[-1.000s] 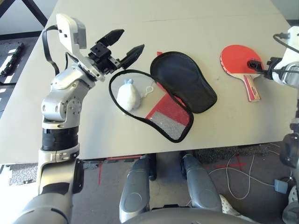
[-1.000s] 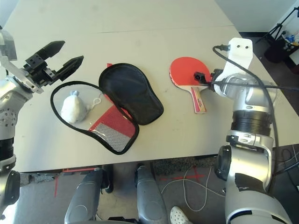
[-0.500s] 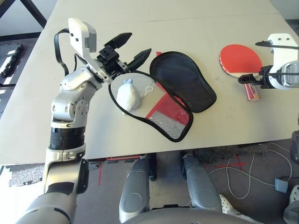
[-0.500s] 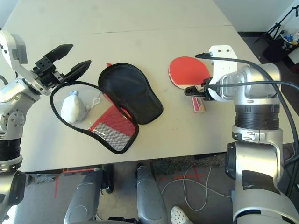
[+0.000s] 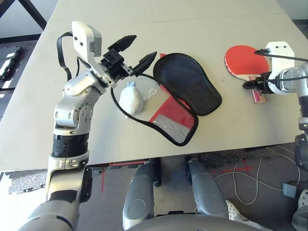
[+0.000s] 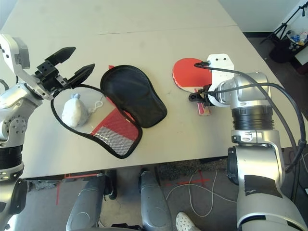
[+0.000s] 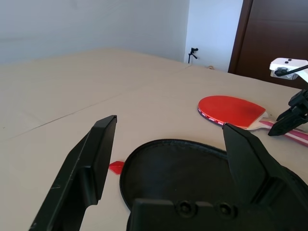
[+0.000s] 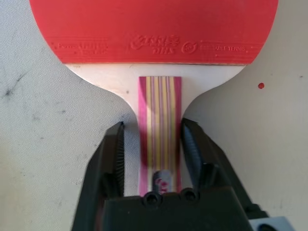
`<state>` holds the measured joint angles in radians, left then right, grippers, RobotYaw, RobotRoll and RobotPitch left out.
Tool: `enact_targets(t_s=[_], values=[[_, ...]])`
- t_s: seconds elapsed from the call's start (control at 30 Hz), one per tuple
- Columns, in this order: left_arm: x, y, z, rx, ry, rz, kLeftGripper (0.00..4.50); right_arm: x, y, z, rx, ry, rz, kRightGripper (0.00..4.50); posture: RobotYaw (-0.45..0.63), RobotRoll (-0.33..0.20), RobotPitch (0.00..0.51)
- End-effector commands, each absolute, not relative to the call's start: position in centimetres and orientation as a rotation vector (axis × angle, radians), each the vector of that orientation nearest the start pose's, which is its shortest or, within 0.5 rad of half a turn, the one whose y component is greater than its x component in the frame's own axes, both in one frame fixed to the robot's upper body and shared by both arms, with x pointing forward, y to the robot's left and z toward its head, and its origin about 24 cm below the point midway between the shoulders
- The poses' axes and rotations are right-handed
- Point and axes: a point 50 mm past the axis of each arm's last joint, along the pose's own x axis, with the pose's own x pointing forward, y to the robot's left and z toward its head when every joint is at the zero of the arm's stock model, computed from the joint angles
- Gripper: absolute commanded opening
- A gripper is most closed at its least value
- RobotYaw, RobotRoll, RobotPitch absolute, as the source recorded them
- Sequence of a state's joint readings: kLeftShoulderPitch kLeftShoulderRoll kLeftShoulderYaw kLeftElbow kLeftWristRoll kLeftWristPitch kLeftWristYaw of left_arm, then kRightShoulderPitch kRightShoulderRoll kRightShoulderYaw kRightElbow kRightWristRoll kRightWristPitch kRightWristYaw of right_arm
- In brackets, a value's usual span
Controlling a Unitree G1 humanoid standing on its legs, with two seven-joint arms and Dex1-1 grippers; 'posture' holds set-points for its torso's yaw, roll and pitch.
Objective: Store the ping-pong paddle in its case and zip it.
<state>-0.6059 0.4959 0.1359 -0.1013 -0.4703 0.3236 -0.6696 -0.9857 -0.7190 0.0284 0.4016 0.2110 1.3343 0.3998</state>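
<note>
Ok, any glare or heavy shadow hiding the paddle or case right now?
Left eye view: even light, soft shadows, ping-pong paddle and case both plainly lit. Right wrist view: no glare on the rubber, only a faint shadow beside the right end effector. Left wrist view: the case lining reads as flat black.

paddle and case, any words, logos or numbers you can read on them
Ping-pong paddle, along the lower edge of the red rubber: a printed logo and small lettering, too blurred to read.
Handle butt, between the right gripper fingers: a small badge, unreadable.
Case: no lettering visible on the black lining or mesh pocket.
</note>
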Motion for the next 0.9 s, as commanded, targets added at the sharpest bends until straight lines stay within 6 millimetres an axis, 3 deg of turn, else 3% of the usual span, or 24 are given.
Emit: enact_targets(t_s=[0.03,0.07,0.4,0.8,0.9], values=[[30.7,18.1,23.7,0.167,-0.381,-0.748,4.50,34.7,-26.5,19.9,-0.160,0.735,0.013,1.36,0.00,0.000,0.287],[30.7,18.1,23.7,0.168,-0.381,-0.748,4.50,34.7,-26.5,20.1,-0.175,0.718,0.014,1.14,-0.01,0.000,0.285],[31.1,18.0,23.6,0.169,-0.377,-0.756,4.50,33.8,-25.0,21.8,-0.323,0.441,0.042,1.13,-0.02,0.000,0.278],[30.2,19.1,23.6,0.387,-0.259,-0.847,4.50,32.5,-17.5,22.7,-0.261,0.362,0.300,1.13,0.00,0.000,0.278],[29.9,19.0,23.8,0.421,-0.236,-0.868,4.50,32.4,-16.4,22.6,-0.250,0.367,0.332,1.13,0.01,0.000,0.279]])
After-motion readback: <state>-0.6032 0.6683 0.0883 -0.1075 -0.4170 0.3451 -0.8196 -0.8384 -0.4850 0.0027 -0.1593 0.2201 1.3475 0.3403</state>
